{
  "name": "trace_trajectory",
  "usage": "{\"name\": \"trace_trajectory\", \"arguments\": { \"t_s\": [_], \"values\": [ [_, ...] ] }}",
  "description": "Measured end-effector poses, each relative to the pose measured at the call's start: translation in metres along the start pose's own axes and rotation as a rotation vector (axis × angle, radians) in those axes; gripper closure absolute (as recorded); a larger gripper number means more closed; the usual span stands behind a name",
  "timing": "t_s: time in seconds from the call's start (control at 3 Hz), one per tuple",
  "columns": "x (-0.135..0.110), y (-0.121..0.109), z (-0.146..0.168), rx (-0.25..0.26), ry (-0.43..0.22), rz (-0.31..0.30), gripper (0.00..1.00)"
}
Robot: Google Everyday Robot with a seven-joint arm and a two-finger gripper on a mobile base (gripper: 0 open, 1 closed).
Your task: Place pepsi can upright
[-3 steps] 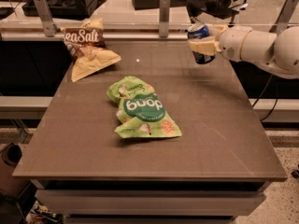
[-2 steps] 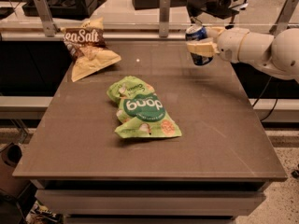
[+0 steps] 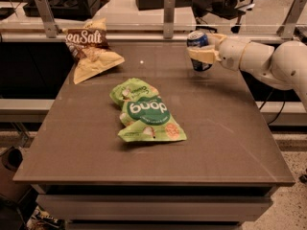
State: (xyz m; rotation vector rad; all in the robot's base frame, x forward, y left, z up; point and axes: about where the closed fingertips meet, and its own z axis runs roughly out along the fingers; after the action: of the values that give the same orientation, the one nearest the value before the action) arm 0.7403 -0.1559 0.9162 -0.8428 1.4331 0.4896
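1. Pepsi can: small blue cylindrical metal soda can with white markings (image 3: 196, 40). It sits over the far right part of the flat grey-brown table (image 3: 230, 128), inside the gripper.
2. Gripper: cream two-finger gripper on the white arm (image 3: 198, 54). It reaches in from the right, with its fingers clamped across the can's middle.
3. Axis: I judge the can's long axis near vertical, silver top up, leaning slightly left. I cannot tell whether its base touches the table.
4. Clearance: the crumpled green snack bag (image 3: 146, 114) and the brown-and-cream sea salt chip bag (image 3: 91, 51) lie well apart to the left.
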Motion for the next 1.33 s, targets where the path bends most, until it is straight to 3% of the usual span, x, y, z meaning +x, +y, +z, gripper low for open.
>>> {"name": "trace_trajectory", "arguments": {
  "t_s": [1.33],
  "values": [
    [0.031, -0.001, 0.003, -0.019, -0.122, 0.082, 1.0]
  ]
}}
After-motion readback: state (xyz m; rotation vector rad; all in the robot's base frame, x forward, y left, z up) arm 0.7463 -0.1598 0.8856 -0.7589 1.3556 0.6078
